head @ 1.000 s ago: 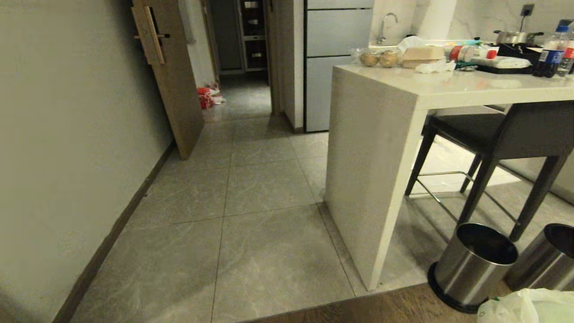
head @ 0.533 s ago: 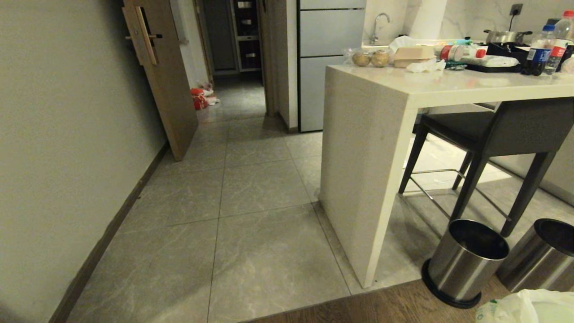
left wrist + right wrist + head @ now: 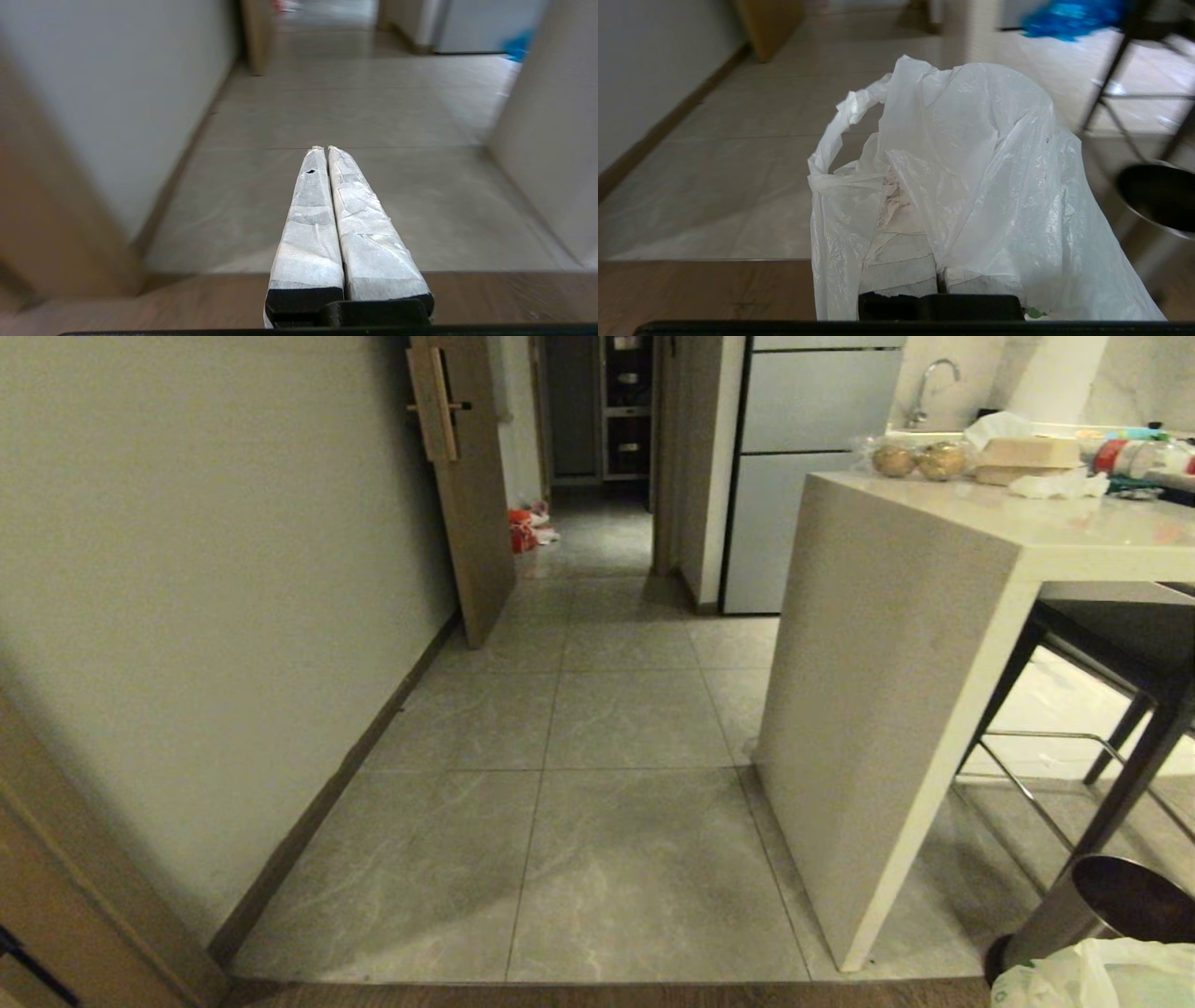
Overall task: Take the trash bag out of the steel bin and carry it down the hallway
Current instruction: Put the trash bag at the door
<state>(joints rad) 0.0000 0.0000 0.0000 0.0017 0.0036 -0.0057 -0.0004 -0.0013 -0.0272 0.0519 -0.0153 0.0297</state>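
**Bag out of the bin, hallway ahead**

Plainly, the trash bag point(image 3: 971, 186) is out of the steel bin point(image 3: 1083, 915) and draped over the right gripper point(image 3: 941, 275), whose fingers are pinched together on the plastic. The right wrist view shows this well: thin white film bunched up over the taped fingers, with one handle loop standing free. In the head view only a crumpled corner of the bag point(image 3: 1092, 980) peeks in at the lower right edge of the frame, a trace of green print on it, and the gripper itself is out of sight there.

The bin stands just above that corner, at the lower right, its dark mouth empty, beside the white counter point(image 3: 896, 644) and the legs of a dark chair point(image 3: 1139, 709).

The left gripper point(image 3: 324, 149) appears only in its own wrist view, fingers pressed together with nothing between them, pointing along the floor.

Beyond lies the hallway point(image 3: 597, 709): grey marbled tiles, a plain wall on the left, an open wooden door point(image 3: 467, 495) at upper centre, and an orange-red bag point(image 3: 523, 530) on the floor behind it.
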